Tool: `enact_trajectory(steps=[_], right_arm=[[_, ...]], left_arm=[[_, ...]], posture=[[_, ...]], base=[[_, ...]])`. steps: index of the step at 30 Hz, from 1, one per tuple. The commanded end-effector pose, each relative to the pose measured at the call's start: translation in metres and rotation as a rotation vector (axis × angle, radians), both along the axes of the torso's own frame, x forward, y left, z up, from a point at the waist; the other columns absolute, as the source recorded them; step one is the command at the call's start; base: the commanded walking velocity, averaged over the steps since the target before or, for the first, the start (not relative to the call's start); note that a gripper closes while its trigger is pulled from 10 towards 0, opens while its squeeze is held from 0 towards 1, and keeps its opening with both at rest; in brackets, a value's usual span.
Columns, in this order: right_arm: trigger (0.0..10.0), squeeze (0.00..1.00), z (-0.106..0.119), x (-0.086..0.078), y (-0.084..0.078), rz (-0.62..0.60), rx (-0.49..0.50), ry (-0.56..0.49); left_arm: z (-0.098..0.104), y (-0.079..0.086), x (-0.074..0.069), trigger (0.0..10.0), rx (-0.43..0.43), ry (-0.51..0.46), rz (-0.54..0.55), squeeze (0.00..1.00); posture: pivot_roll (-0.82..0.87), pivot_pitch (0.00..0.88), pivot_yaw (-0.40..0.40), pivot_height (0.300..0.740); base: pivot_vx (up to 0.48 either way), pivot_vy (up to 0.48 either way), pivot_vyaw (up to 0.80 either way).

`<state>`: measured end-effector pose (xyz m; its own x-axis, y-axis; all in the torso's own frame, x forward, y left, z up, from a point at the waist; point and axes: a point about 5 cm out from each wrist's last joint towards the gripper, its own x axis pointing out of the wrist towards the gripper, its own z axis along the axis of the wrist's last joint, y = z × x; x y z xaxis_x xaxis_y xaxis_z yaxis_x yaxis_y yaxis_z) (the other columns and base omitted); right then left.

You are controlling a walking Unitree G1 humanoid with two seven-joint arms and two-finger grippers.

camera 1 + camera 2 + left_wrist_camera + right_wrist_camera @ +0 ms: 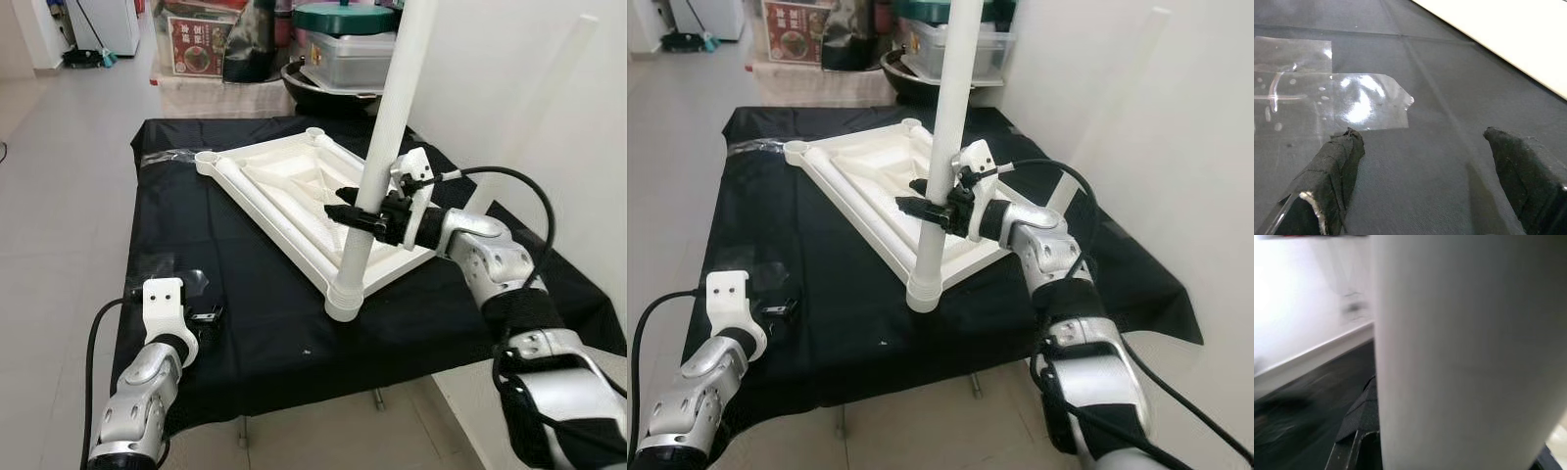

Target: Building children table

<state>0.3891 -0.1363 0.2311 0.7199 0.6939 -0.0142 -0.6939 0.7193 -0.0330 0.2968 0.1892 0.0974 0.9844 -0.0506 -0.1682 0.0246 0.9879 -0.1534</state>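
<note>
The white children's tabletop lies upside down on a black cloth covering a low table. A white table leg stands upright in the near corner socket. My right gripper is shut on this leg a little above the socket. In the right wrist view the leg is close up, with one black finger beside it. My left gripper rests open over the cloth's near left part, holding nothing. Its fingers hover near a patch of clear tape.
Another white tube leans on the white wall at the right. Boxes, a black pan and a lidded container crowd a cloth-covered stand behind the table. Tiled floor lies to the left.
</note>
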Motion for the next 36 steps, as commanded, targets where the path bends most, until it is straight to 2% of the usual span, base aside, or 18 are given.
enact_trajectory(steps=[1,2,3,6,8,10,11,12,14,15,19,20,22,25,26,27,30,36], right_arm=[[0.0,0.0,-0.021,0.007,-0.018,-0.37,-0.099,0.083],[0.0,0.0,-0.021,0.007,-0.018,-0.37,-0.099,0.083],[0.0,0.0,-0.031,0.003,-0.017,-0.555,-0.111,0.103],[0.0,0.0,-0.031,0.003,-0.017,-0.555,-0.111,0.103],[0.0,0.0,-0.047,-0.017,0.007,-0.728,-0.057,0.162],[0.3,0.0,-0.05,-0.028,0.032,-0.732,-0.013,0.221],[0.3,0.0,-0.05,-0.028,0.032,-0.732,-0.013,0.221],[10.0,0.16,-0.05,-0.028,0.037,-0.718,-0.01,0.229],[10.0,0.16,-0.042,-0.025,0.04,-0.67,0.067,0.207],[10.0,1.0,-0.029,-0.02,0.038,-0.628,0.112,0.169],[10.0,1.0,-0.011,-0.012,0.029,-0.603,0.111,0.127],[10.0,0.0,-0.001,-0.007,0.018,-0.595,0.087,0.11],[10.0,0.0,0.011,-0.005,0.009,-0.54,0.091,0.089],[10.0,0.0,0.031,-0.007,-0.002,-0.314,0.164,0.088],[10.0,0.0,0.035,-0.015,-0.008,-0.131,0.154,0.043],[10.0,0.0,0.035,-0.015,-0.008,-0.131,0.154,0.043],[10.0,0.0,0.027,-0.039,-0.019,0.218,0.087,-0.01],[9.1,0.0,-0.002,-0.042,-0.013,0.321,-0.022,0.028]], left_arm=[[-0.005,0.0,-0.003,10.0,0.013,0.023,0.004,0.0],[-0.005,0.0,-0.003,10.0,0.013,0.023,0.004,0.0],[-0.005,0.0,-0.003,10.0,0.014,0.023,0.003,0.0],[-0.005,0.0,-0.003,10.0,0.014,0.023,0.003,0.0],[-0.003,0.001,-0.002,10.0,0.014,0.019,0.006,0.0],[-0.002,0.002,-0.002,10.0,0.014,0.017,0.006,0.0],[-0.002,0.002,-0.002,10.0,0.014,0.017,0.006,0.0],[-0.002,0.002,-0.003,10.0,0.015,0.017,0.005,0.0],[-0.002,0.002,-0.002,10.0,0.016,0.019,0.003,0.0],[-0.002,0.002,-0.001,10.0,0.017,0.019,0.001,0.0],[-0.002,0.002,0.001,10.0,0.016,0.018,-0.001,0.0],[-0.002,0.002,0.002,10.0,0.015,0.016,-0.002,0.0],[-0.001,0.0,0.003,10.0,0.012,0.014,-0.003,0.0],[-0.001,-0.003,0.004,10.0,0.007,0.011,-0.007,0.0],[-0.002,-0.004,0.004,10.0,0.006,0.012,-0.008,0.0],[-0.002,-0.004,0.004,10.0,0.006,0.012,-0.008,0.0],[-0.004,-0.003,0.003,10.0,0.006,0.016,-0.008,0.0],[-0.004,-0.003,0.003,10.0,0.009,0.014,-0.008,0.0]], posture=[[0.09,0.0,-0.149,0.74],[0.09,0.0,-0.149,0.74],[0.09,0.0,-0.152,0.74],[0.09,0.0,-0.152,0.74],[0.11,0.0,-0.152,0.74],[0.11,0.0,-0.15,0.74],[0.11,0.0,-0.15,0.74],[0.11,0.0,-0.15,0.74],[0.1,0.0,-0.142,0.74],[0.09,0.0,-0.139,0.74],[0.08,0.0,-0.138,0.74],[0.08,0.0,-0.139,0.74],[0.08,0.0,-0.14,0.74],[0.07,0.0,-0.142,0.74],[0.07,0.0,-0.144,0.74],[0.07,0.0,-0.144,0.74],[0.08,0.0,-0.147,0.74],[0.09,0.0,-0.151,0.74]], base=[[0.0,0.0,0.0],[0.0,0.0,0.0],[0.0,0.0,0.0],[0.0,0.0,0.0],[0.0,0.0,0.0],[0.0,0.0,0.0],[0.0,0.0,0.0],[0.0,0.0,0.0],[0.0,0.0,0.0],[0.0,0.0,0.0],[0.0,0.0,0.0],[0.0,0.0,0.0],[0.0,0.0,0.0],[0.0,0.0,0.0],[0.0,0.0,0.0],[0.0,0.0,0.0],[0.0,0.0,0.0],[0.0,0.0,0.0]])
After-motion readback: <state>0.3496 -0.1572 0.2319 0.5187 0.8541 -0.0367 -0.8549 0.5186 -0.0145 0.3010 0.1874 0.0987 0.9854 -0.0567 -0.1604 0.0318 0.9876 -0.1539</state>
